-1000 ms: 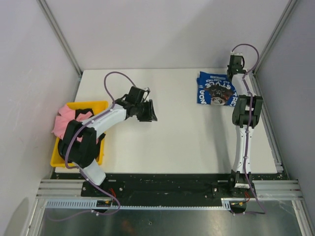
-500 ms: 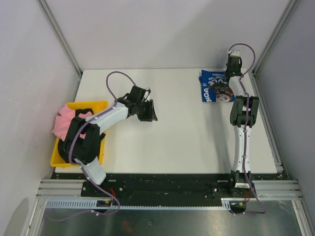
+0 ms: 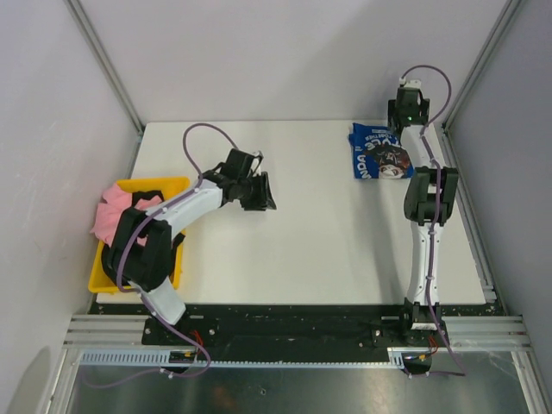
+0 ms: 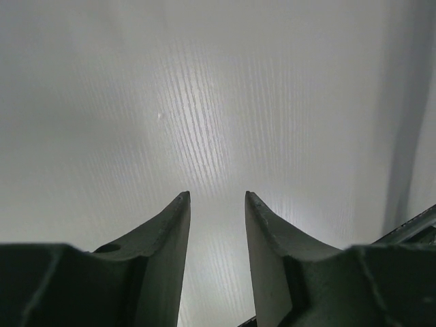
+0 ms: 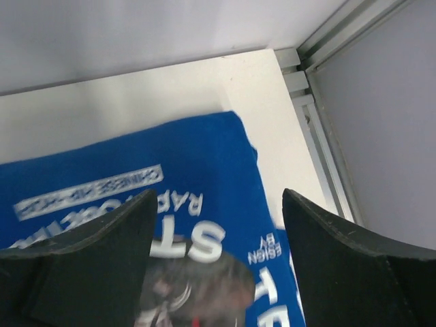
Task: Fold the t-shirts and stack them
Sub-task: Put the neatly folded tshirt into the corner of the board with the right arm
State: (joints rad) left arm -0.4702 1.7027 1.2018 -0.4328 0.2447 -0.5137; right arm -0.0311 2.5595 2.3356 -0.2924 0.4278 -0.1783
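Observation:
The royal-blue t-shirt (image 3: 378,160) with white lettering lies folded flat at the table's back right. In the right wrist view the same blue shirt (image 5: 170,184) spreads under my right gripper (image 5: 216,197). That right gripper (image 3: 404,117) hangs just over the shirt's far right edge, jaws wide apart and holding nothing. A pink t-shirt (image 3: 115,212) is bunched in the yellow bin (image 3: 172,185) at the left, with a strip of black cloth (image 3: 148,195) beside it. My left gripper (image 3: 261,197) sits mid-table; its jaws (image 4: 216,196) stand apart over bare white surface.
The metal frame rail (image 5: 320,136) and the grey side wall run close along the right of the blue shirt. The back wall stands just past the table's far edge (image 5: 136,71). The yellow bin overhangs the left table edge.
My right gripper has opened and let go of the blue shirt, drawing back toward the far right corner. The shirt now lies more compact. The left arm has barely moved.

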